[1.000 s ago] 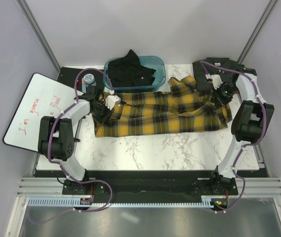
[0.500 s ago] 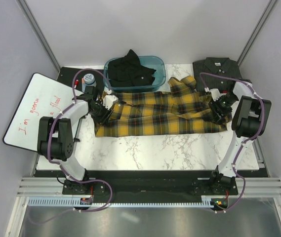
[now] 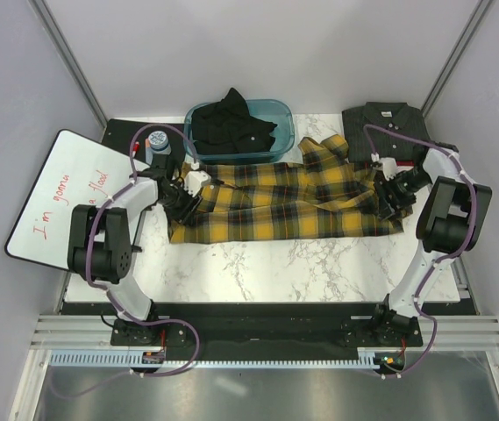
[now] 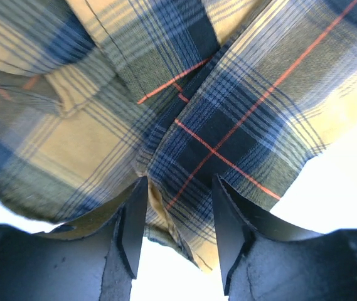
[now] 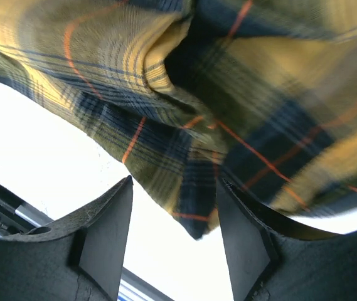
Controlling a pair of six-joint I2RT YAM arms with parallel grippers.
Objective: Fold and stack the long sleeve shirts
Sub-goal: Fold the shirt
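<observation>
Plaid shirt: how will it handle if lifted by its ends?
Likely floppy: the plaid shirt lies creased and bunched on the table, so it should sag mid-span. Probably light, thin weave. Folded layers may slip apart.

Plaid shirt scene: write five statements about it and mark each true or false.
1. The plaid shirt lies spread across the marble table. True.
2. The charcoal shirt lies at the far right corner. True.
3. The black shirt lies on the charcoal shirt. False: it is bunched in the teal bin.
4. The right gripper is clamped shut on the plaid shirt. False: its jaws stand apart.
5. The left gripper has its jaws apart at the plaid shirt's left end. True.
</observation>
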